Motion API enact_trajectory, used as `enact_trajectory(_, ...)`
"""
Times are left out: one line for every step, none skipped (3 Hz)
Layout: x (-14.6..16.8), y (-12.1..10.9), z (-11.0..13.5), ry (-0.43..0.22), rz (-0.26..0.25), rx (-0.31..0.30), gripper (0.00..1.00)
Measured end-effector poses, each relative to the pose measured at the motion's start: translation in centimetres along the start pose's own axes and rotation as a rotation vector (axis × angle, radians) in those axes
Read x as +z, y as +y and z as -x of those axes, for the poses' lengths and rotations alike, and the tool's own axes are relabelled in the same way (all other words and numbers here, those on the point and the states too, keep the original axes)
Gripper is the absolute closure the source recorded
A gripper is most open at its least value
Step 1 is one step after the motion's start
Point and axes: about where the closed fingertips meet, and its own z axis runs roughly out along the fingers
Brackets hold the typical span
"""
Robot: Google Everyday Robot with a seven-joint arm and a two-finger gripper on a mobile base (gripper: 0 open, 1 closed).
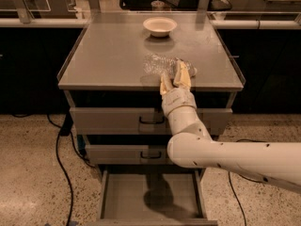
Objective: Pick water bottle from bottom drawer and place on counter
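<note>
The water bottle (157, 63) lies on its side near the front edge of the counter (110, 51), a little right of the middle. My gripper (172, 72) reaches up over the counter's front edge. Its two pale fingers (181, 75) stand slightly apart and open against the bottle's right part, without closing on it. The bottle's cap end pokes out to the right of the fingers. Below, the bottom drawer (105, 194) is pulled out, and only the arm's shadow lies in its tray.
A white bowl (160, 26) stands at the back of the counter. The two upper drawers (113, 120) are closed. My white arm (225, 157) crosses in front of them from the right. Black cables (61, 149) trail on the speckled floor at the left.
</note>
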Motion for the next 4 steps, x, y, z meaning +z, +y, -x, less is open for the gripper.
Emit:
enact_trajectory(0.00, 0.00, 0.00, 0.000, 0.000, 0.000, 0.63)
enact_trajectory(0.00, 0.00, 0.00, 0.000, 0.000, 0.000, 0.40)
enact_trajectory(0.00, 0.00, 0.01, 0.000, 0.000, 0.000, 0.15)
enact_trajectory(0.01, -0.01, 0.02, 0.000, 0.000, 0.000, 0.00)
